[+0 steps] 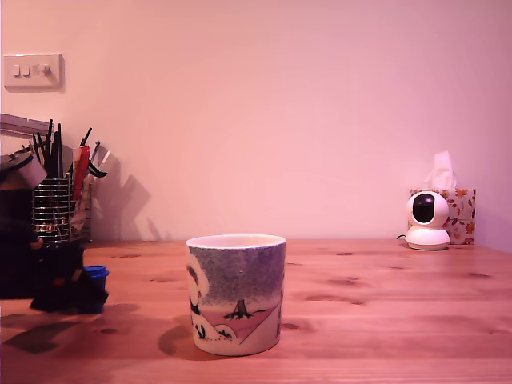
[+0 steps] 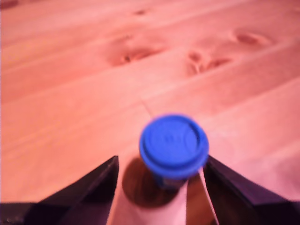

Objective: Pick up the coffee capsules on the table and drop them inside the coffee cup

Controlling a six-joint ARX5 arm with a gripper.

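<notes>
Gripper spread wide around round blue capsule, flanged lid blurred, knotty wooden table, speckled ceramic cup seen apart.

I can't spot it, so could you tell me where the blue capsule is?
The blue capsule stands at the exterior view's left, between the open pincer's fingers.

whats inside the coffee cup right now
Cannot tell. The exterior view shows the coffee cup side-on, so its wall hides the inside. The blue capsule stands on the table, between the open gripper fingers.
</notes>
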